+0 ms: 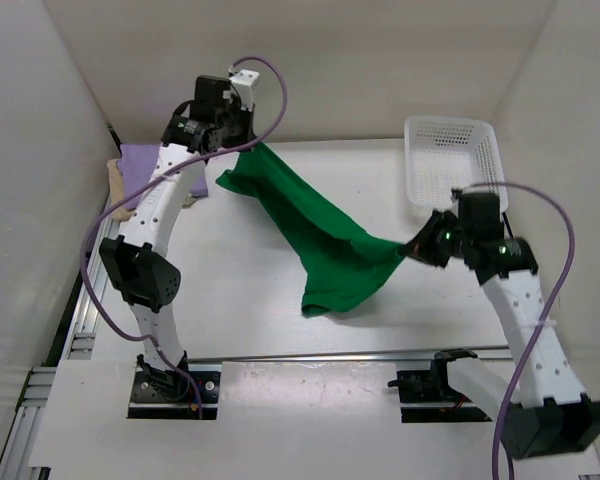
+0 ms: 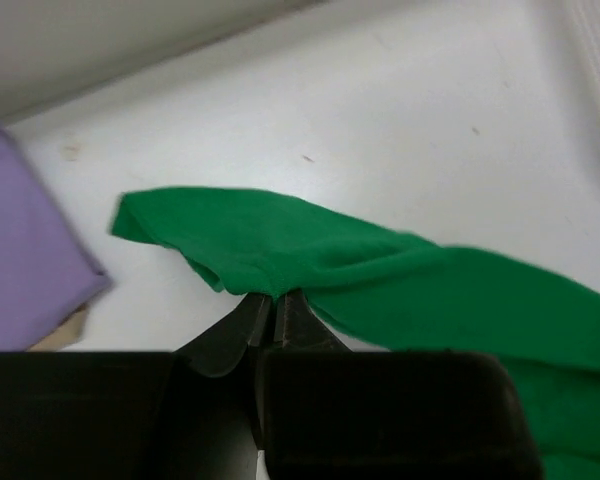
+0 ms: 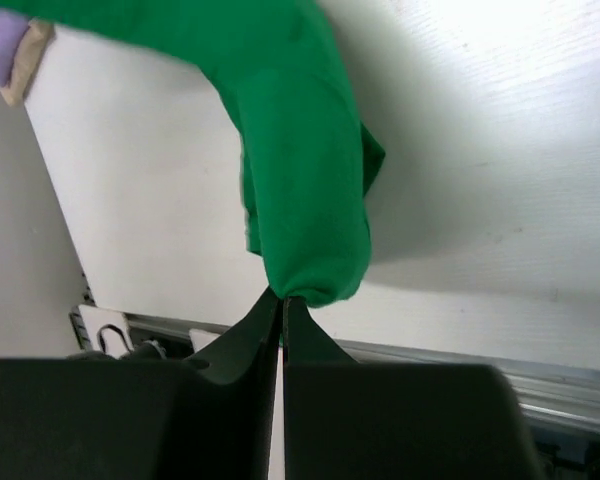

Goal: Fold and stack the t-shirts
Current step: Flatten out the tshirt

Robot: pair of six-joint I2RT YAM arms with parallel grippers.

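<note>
White table point(image 1: 240, 320), matt, closed in by pale walls on three sides. Aluminium rail point(image 1: 330, 355) along the near edge, with both arm bases just in front of it.

Bright green t-shirt point(image 1: 325, 250) next in size: strung in the air between the two arms, running on a slant from far left down to the right of centre. Bunched into a rope-like band along the top, with a broad fold drooping from the middle toward the table centre. Cannot tell whether that fold touches the surface.

White plastic mesh basket point(image 1: 450, 122) at the far right corner, tilted, just behind the right arm's wrist and apart from the green cloth.

Light purple t-shirt point(image 1: 140, 160) lying flat at the far left edge of the table, partly hidden behind the left arm. Tan t-shirt point(image 1: 115, 182) underneath it, showing only as a thin beige margin on the near and left sides. Both well apart from the basket and near the green shirt's upper end without touching it.

Purple cable point(image 1: 270, 75) looping off each arm.

Left gripper point(image 2: 275, 300) raised over the far left of the table, black fingers pressed together on a pinch of the green shirt's edge. Cloth spilling out right at the tips.

Right gripper point(image 3: 282, 300) lower, right of centre, fingers likewise closed tight on the other bunched end of the same shirt. Green fabric bulging just past the tips.
</note>
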